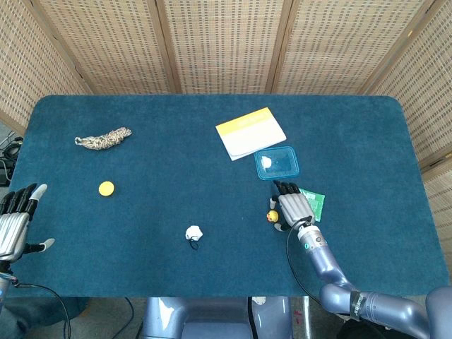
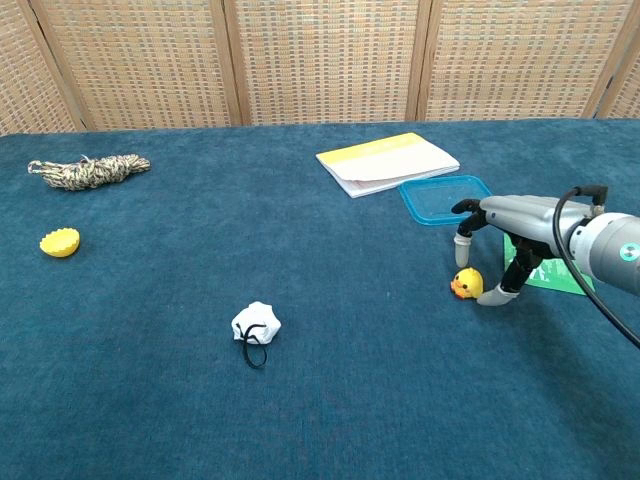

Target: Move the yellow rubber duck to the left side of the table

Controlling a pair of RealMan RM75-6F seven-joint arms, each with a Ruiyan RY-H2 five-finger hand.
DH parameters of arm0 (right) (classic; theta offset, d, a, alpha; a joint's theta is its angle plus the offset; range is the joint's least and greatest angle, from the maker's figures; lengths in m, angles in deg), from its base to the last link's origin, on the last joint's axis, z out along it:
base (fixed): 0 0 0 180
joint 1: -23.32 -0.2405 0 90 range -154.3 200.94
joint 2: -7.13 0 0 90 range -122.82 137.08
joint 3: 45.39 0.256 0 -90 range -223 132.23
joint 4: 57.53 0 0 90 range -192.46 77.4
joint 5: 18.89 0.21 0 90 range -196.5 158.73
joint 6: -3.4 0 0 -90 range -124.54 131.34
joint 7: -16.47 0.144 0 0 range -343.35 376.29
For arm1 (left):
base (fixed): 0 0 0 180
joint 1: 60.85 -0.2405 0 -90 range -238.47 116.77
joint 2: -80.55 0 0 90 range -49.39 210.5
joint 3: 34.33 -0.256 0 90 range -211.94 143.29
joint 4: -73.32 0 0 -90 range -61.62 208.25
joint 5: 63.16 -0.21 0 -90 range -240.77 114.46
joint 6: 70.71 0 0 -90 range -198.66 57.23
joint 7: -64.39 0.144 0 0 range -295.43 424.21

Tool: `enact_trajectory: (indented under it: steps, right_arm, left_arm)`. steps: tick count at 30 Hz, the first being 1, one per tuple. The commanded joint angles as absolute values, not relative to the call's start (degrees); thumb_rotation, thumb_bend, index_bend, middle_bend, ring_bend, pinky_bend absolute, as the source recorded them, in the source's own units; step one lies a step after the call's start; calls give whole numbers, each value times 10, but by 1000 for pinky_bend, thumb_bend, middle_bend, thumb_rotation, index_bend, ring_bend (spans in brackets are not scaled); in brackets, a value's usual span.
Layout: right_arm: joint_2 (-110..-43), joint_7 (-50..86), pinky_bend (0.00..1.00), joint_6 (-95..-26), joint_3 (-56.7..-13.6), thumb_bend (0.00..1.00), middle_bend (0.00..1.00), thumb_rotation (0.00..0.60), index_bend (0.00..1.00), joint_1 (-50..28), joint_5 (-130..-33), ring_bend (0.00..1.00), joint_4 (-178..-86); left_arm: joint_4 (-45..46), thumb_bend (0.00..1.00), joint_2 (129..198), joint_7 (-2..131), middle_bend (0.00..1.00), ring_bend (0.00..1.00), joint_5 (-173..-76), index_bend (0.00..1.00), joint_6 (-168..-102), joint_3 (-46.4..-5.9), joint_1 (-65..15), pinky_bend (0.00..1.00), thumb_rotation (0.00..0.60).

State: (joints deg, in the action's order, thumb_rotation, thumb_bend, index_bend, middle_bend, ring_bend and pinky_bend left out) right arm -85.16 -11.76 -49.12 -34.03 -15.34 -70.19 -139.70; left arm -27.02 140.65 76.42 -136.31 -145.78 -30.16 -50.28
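Observation:
The yellow rubber duck (image 1: 271,216) (image 2: 466,284) sits on the blue table right of centre. My right hand (image 1: 293,207) (image 2: 497,228) is low at its right side, fingers spread and arched down, one fingertip close to the duck's right side; it holds nothing. My left hand (image 1: 15,224) hovers open at the table's left edge, far from the duck, seen only in the head view.
A green packet (image 2: 545,265) lies just right of the duck, a blue lid (image 2: 445,199) and a yellow-white booklet (image 2: 386,162) behind it. A white wad (image 2: 255,324) sits near centre front, a yellow cup (image 2: 59,242) and a rope bundle (image 2: 88,170) at the left.

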Motion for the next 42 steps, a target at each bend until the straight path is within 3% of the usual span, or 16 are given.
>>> enact_trajectory:
  steps: [1, 15, 23, 32, 42]
  right_arm:
    - [-857, -122, 0, -492, -341, 184, 0, 600, 437, -159, -693, 0, -1390]
    - [-868, -129, 0, -494, -342, 279, 0, 600, 568, -175, -673, 0, -1378]
    - [-857, -138, 0, -503, -335, 285, 0, 600, 581, -187, -676, 0, -1411]
    - [-859, -192, 0, -498, -287, 286, 0, 600, 584, -252, -635, 0, -1463]
    - [-957, -276, 0, -489, -232, 286, 0, 600, 587, -381, -510, 0, -1380]
  left_arm:
    - [-269, 0, 1406, 762, 0, 0, -1363, 0, -1457, -301, -502, 0, 600]
    - [-268, 0, 1405, 758, 0, 0, -1360, 0, -1455, -302, -501, 0, 600]
    - [-268, 0, 1402, 752, 0, 0, -1356, 0, -1449, -302, -499, 0, 600]
    - [-263, 0, 1400, 739, 0, 0, -1349, 0, -1438, -299, -494, 0, 600]
    - [-242, 0, 1400, 715, 0, 0, -1318, 0, -1393, -291, -476, 0, 600]
